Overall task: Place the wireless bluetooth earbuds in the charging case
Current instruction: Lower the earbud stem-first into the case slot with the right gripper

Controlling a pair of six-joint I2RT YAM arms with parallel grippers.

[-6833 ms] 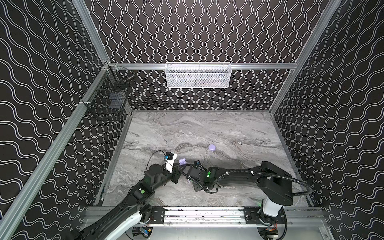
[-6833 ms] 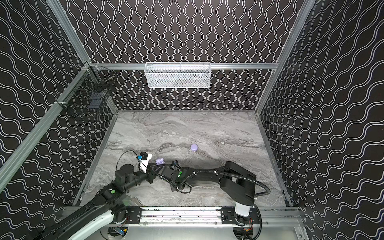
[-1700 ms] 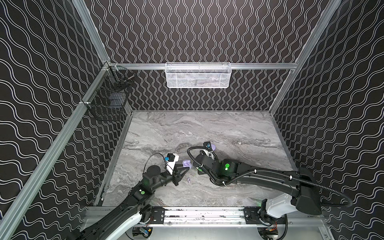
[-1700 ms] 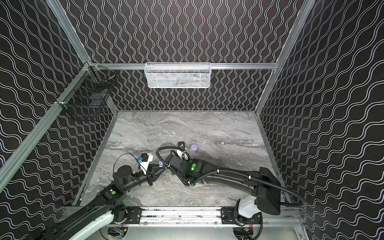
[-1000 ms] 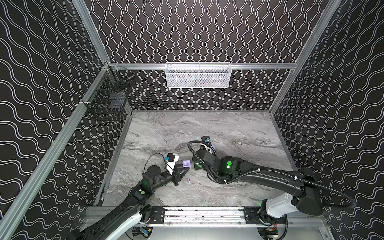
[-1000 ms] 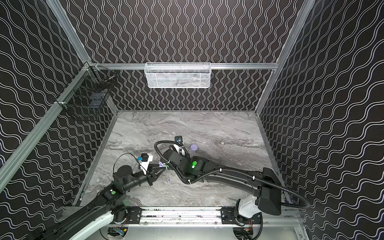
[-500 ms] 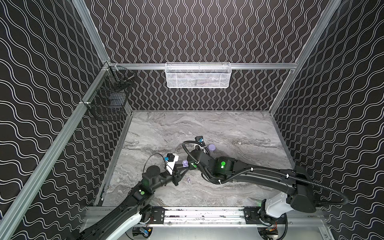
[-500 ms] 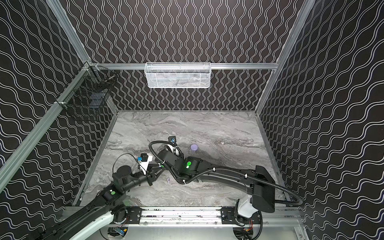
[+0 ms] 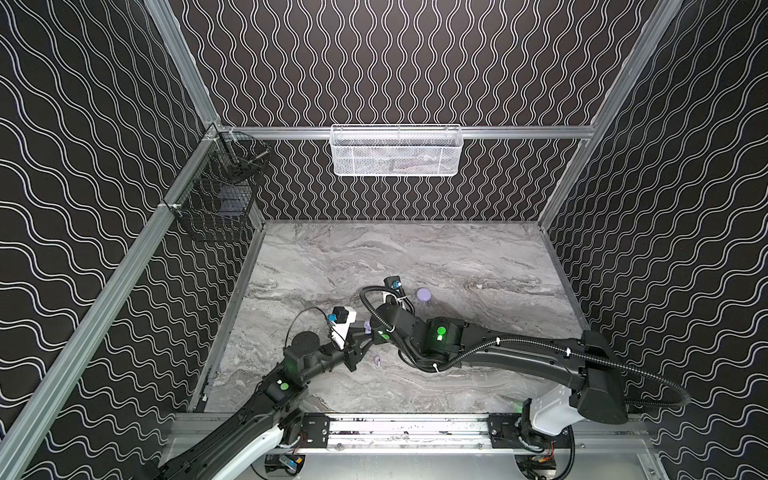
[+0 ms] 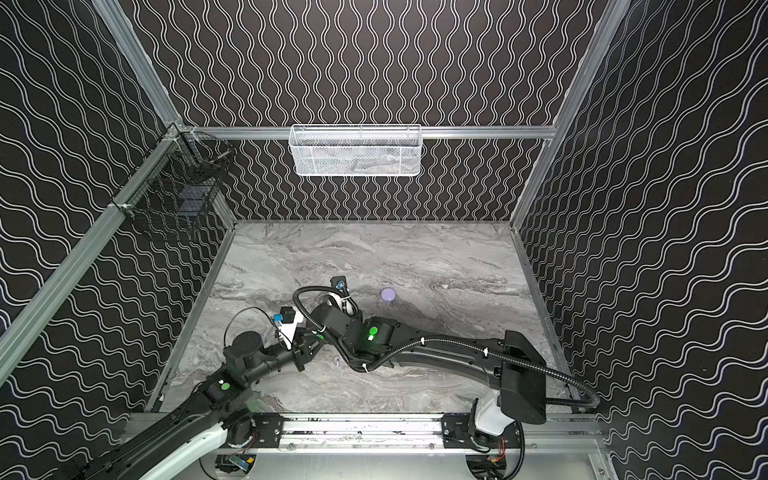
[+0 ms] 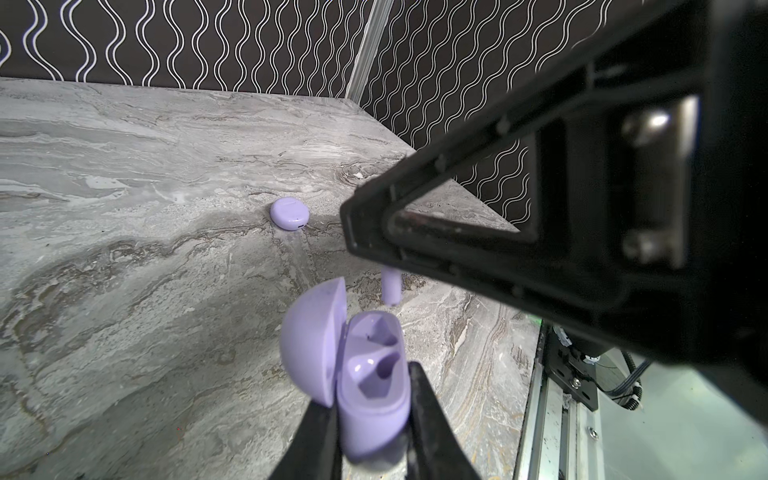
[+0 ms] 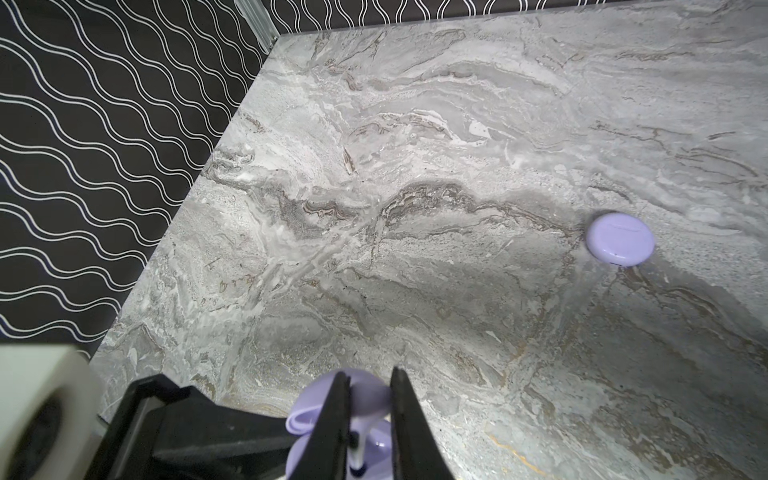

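Observation:
My left gripper (image 11: 372, 399) is shut on an open lavender charging case (image 11: 374, 386) held above the table, its lid (image 11: 311, 345) swung aside and both sockets showing empty. My right gripper (image 12: 368, 374) is shut on the rounded head of one of the earbuds (image 12: 370, 397), with the stem (image 11: 390, 286) hanging just above the case. In both top views the two grippers meet at front left, left gripper (image 9: 360, 340) beside right gripper (image 9: 376, 332). Another earbud (image 9: 378, 360) (image 10: 336, 360) lies on the marble close by.
A closed lavender case (image 9: 423, 294) (image 12: 619, 239) rests on the table behind the right arm. A white mesh basket (image 9: 396, 151) hangs on the back wall and a black wire basket (image 9: 220, 199) on the left wall. A metal rail (image 9: 399, 428) runs along the front.
My right gripper has closed on the earbud and lifted it, and now hangs over the open case. The left gripper has kept still.

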